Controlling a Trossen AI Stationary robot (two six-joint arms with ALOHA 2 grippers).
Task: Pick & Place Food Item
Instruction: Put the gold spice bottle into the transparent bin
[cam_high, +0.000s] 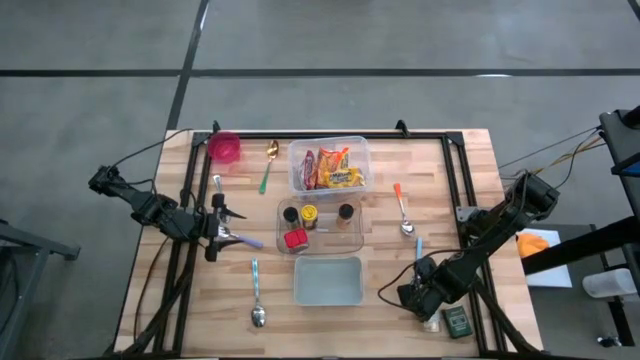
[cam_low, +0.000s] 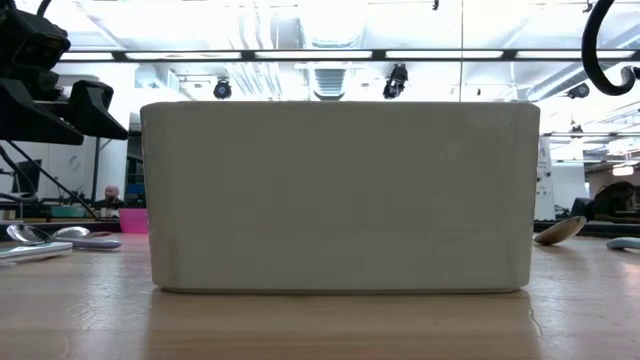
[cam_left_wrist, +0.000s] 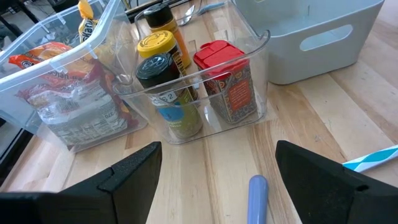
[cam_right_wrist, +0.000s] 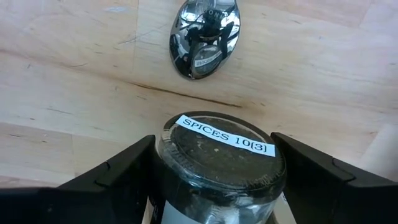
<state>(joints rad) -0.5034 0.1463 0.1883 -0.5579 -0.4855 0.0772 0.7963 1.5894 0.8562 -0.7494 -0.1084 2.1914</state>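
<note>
A: Labels first. Jar (cam_right_wrist: 217, 168) between the right claw (cam_right_wrist: 214, 180) fingers has a white strip on its dark lid reading "SPICES 10[3]". Little else readable apart from blurred print on the snack bags.

B: Right claw state?

A: Clamped on that jar, one finger on each side of it. It sits low at the front right of the surface (cam_high: 440, 180), just beside a small dark green tin (cam_high: 457, 321). A spoon bowl (cam_right_wrist: 205, 37) lies on the wood just past the jar.

B: Left claw?

A: Left claw (cam_left_wrist: 214, 177) is spread apart, holding nothing, at the left side of the surface, pointed at the clear bin (cam_left_wrist: 249, 93). A blue handle (cam_left_wrist: 257, 198) lies between its fingers on the wood.

B: What's in the bin?

A: Four shakers show in the wrist view: yellow-capped one (cam_left_wrist: 163, 84), red-capped one (cam_left_wrist: 227, 81), and two dark-capped ones. Overhead shows one dark jar at the bin's right end.

B: Surroundings?

A: Clear tub (cam_high: 328, 164) of snack bags behind the bin, grey tub (cam_high: 328, 281) in front of it. Pink cup (cam_high: 224, 148) at the back left corner. Spoons scattered: green-handled (cam_high: 268, 165), orange-handled (cam_high: 402, 208), blue-handled (cam_high: 257, 295).

B: Obstructions?

A: The grey tub fills the middle of the low camera's view.
</note>
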